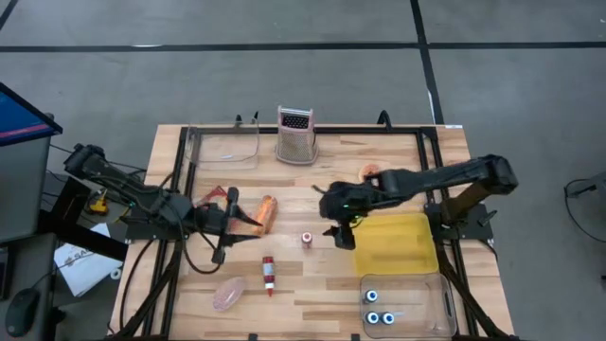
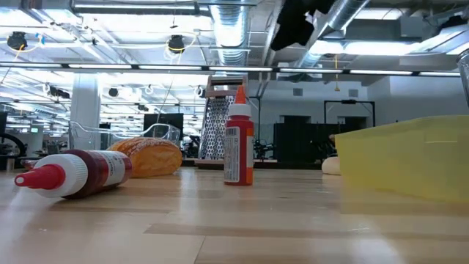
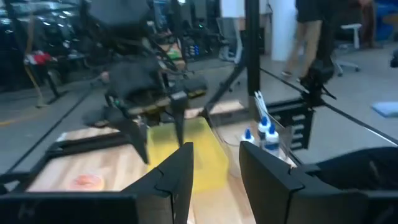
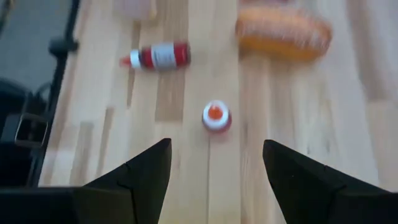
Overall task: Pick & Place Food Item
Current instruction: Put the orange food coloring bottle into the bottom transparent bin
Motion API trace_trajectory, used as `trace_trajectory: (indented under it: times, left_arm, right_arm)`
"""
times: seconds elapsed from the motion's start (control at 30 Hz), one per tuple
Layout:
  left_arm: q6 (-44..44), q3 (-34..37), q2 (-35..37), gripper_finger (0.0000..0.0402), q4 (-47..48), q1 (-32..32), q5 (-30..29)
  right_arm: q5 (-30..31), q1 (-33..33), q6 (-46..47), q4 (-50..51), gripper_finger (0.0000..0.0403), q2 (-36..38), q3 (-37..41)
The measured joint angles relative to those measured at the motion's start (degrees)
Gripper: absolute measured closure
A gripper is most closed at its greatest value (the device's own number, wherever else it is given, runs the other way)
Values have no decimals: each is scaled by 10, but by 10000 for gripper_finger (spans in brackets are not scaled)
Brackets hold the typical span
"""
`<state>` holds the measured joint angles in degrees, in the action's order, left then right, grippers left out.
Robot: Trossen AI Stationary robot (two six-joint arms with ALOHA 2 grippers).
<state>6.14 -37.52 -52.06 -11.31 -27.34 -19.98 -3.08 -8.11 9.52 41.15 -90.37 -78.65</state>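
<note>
Two bottles (image 2: pixel 238 139) low, grater (image 1: pixel 295 134) overhead

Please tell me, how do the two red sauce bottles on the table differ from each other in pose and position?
The upright bottle stands on its base, cap up, while the lying bottle rests on its side, its red tip along the table. In the high view the upright bottle is near the table's middle, just ahead of the right gripper; the lying bottle is nearer the front edge. Both have white caps and whitish labels.
</note>
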Motion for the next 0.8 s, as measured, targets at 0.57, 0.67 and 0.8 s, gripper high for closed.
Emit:
trace_trajectory:
  times: [0.57, 0.67, 0.8]
  left_arm:
    - [26, 0, -8, 276, 27, -48, -4]
    - [13, 0, -7, 276, 49, -60, -4]
    - [10, 0, 0, 276, 69, -76, -10]
  right_arm:
    - [2, -7, -152, 228, 159, -246, -266]
    - [21, -12, -182, 210, 159, -252, -260]
    - [31, -12, -205, 168, 159, -252, -249]
